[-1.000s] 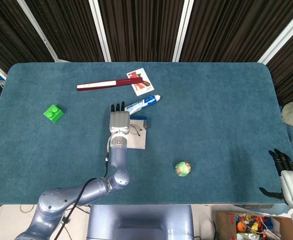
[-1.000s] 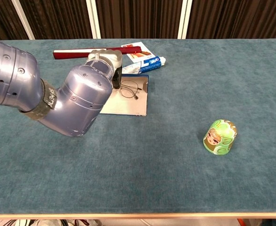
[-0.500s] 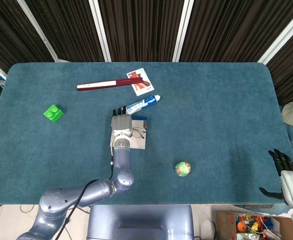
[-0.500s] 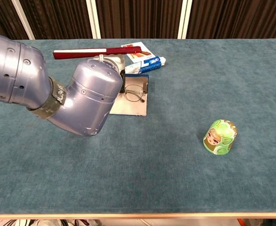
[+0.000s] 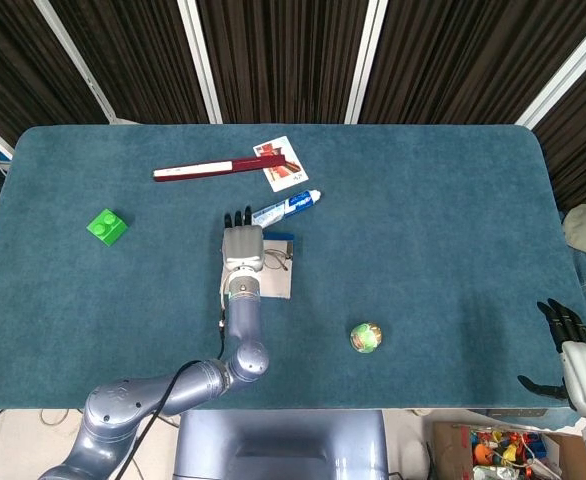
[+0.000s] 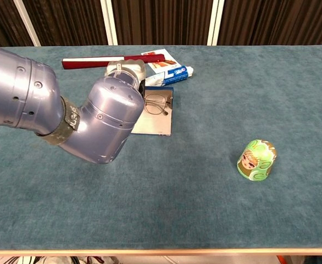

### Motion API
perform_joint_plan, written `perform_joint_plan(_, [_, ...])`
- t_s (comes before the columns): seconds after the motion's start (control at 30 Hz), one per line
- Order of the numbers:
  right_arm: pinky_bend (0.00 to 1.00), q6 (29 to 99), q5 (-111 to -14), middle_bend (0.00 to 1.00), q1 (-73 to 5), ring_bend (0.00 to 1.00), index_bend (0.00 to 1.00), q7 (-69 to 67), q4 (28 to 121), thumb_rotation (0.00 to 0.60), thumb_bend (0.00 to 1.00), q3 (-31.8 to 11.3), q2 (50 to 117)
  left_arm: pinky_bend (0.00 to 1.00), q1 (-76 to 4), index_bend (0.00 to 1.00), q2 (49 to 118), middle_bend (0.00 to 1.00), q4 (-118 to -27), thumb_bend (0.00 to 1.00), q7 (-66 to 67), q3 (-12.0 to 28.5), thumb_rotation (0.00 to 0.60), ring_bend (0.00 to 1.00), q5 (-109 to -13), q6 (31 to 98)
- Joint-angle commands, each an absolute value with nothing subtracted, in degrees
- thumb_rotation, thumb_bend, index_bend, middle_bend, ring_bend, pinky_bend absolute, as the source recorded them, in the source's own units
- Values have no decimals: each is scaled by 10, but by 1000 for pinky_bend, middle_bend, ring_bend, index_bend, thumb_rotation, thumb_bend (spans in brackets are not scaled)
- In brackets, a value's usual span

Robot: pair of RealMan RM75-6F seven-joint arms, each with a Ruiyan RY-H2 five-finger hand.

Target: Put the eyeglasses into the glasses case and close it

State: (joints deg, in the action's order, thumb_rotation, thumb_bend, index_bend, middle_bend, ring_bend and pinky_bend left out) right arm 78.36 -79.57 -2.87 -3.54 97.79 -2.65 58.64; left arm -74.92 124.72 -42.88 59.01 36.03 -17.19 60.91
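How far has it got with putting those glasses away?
Partly there, it seems. The eyeglasses are over the open glasses case. The left hand still holds them. The case is not yet closed, so shutting it is left. The right hand waits off the table edge, holding nothing.

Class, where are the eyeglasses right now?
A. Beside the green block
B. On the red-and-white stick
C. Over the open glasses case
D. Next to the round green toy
C: the eyeglasses are over the open glasses case, held in the left hand.
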Motion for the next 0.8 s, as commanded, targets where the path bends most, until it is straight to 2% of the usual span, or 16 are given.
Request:
perform_joint_plan(0.03, [168,783,-795,0,-29,0,0,-35,978,600,26,-26,586,0,-752,548,1250,0,-421,415,589,364,600,0,-174,607])
perform_joint_plan(0.2, [168,782,-794,0,-29,0,0,-36,979,600,26,-26,586,0,-751,478,1253,0,-416,408,594,367,600,0,-174,605])
perform_joint_plan(0.43, [168,780,-793,0,-29,0,0,-38,980,600,27,-26,584,0,-746,308,1248,0,-428,408,610,372,600,0,-169,611])
perform_joint_plan(0.8, [168,776,-790,0,-30,0,0,-39,983,600,28,-26,582,0,-718,202,1225,0,-493,407,628,361,600,0,-176,644])
